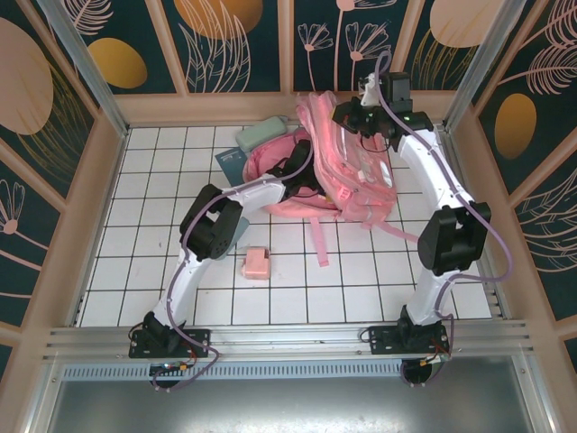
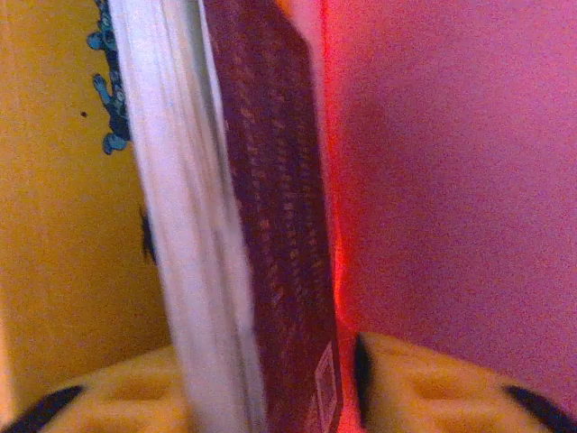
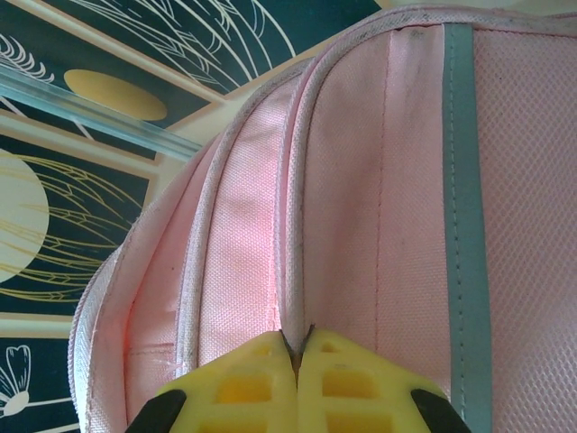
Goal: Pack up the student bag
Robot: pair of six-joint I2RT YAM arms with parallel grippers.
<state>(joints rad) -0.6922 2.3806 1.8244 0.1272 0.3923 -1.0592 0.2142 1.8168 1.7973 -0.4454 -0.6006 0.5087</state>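
The bag (image 1: pixel 356 171) lies at the far middle of the table (image 1: pixel 162 225), top end toward the back wall. The right pincer (image 3: pixel 295 347) is clenched on a ridge of fabric at the bag's top, beside a piped seam. Judged purpose: to raise that edge so the mouth gapes and the soft body does not slide during loading. The left arm reaches into the opening from the near left. The left pincer (image 2: pixel 270 397) grasps a book (image 2: pixel 270 180) held on edge, its maroon cover facing the pink lining and its white page block to the left. The edgewise hold suits sliding it in flat against the wall. What the yellow surface (image 2: pixel 63 225) left of the book is cannot be told.

Appearance of the bag: soft pink woven fabric, slumped, not rigid. A pale strip (image 3: pixel 458 180) runs down one panel. Parallel piped seams curve over the top. A strap (image 1: pixel 322 244) trails toward the near edge.
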